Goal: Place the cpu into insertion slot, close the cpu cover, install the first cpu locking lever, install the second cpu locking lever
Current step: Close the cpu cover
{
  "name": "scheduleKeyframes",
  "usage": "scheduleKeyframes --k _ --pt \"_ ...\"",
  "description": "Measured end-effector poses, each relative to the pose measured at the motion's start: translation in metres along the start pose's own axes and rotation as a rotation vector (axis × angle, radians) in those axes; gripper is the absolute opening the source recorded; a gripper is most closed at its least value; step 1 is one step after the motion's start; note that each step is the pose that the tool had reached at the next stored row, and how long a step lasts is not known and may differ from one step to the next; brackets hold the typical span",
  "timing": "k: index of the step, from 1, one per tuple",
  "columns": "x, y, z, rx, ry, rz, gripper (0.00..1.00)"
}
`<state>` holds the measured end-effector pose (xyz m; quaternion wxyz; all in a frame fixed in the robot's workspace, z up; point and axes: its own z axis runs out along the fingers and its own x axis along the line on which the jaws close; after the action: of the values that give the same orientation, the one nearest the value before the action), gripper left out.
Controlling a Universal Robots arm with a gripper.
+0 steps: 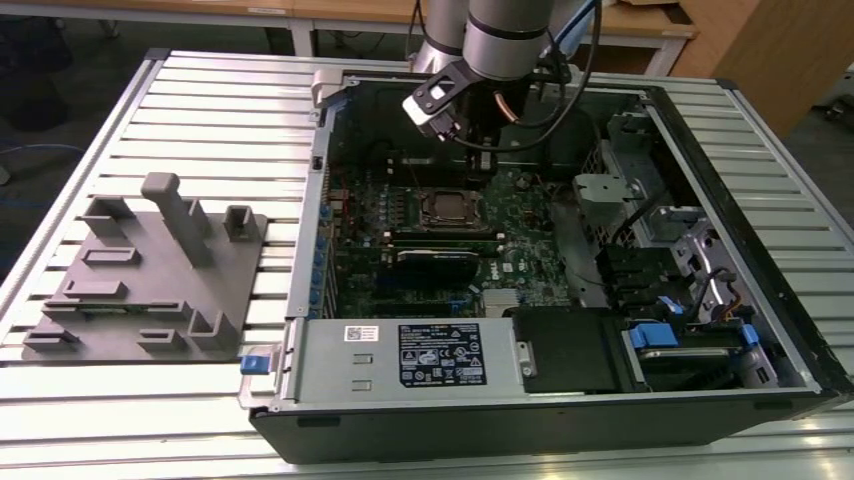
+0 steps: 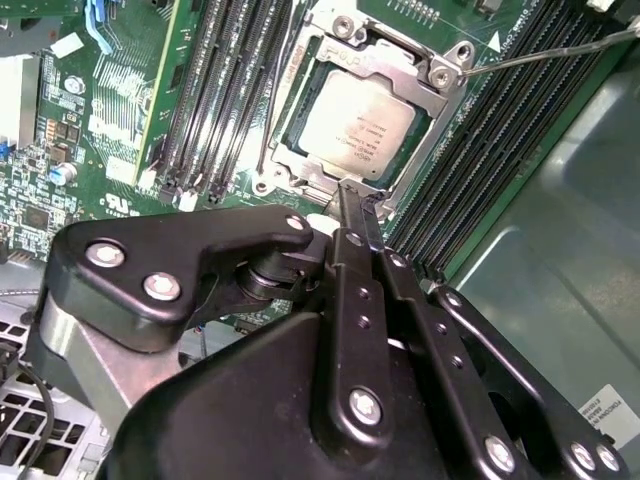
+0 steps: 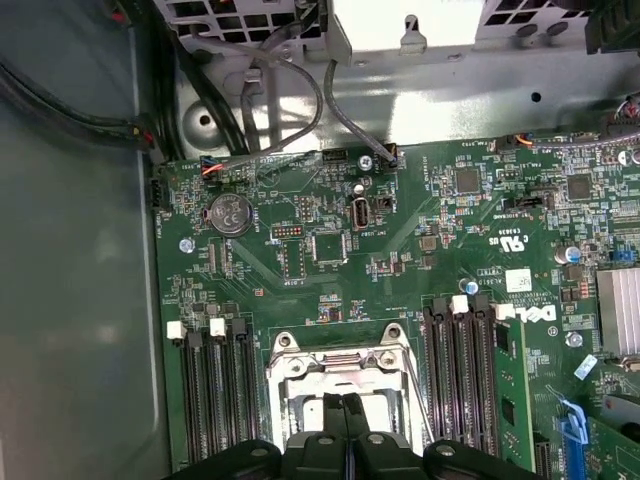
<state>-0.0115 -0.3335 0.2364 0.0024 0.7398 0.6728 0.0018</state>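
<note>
on the board (image 2: 100, 110), cpu (image 2: 357, 123) lies just beyond closed jaws.

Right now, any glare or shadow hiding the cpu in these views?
Second wrist view: soft sheen on the cpu, top visible; the gripper blocks the near edge of the cpu cover. First wrist view: the metal bracket is washed out by glare. Exterior view: the insertion slot lies shaded inside the case.

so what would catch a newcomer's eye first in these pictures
The robot arm reaching down into the open computer case stands out in the exterior view. In the second wrist view, the silvery cpu sits framed by the cpu cover, with the shut black end effector at the cover's edge.
</note>
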Motion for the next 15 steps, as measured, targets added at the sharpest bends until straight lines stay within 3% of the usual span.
scheduleKeyframes --k 15 --pt "0.0000 0.0000 0.0000 0.0000 0.0003 -0.042 0.10"
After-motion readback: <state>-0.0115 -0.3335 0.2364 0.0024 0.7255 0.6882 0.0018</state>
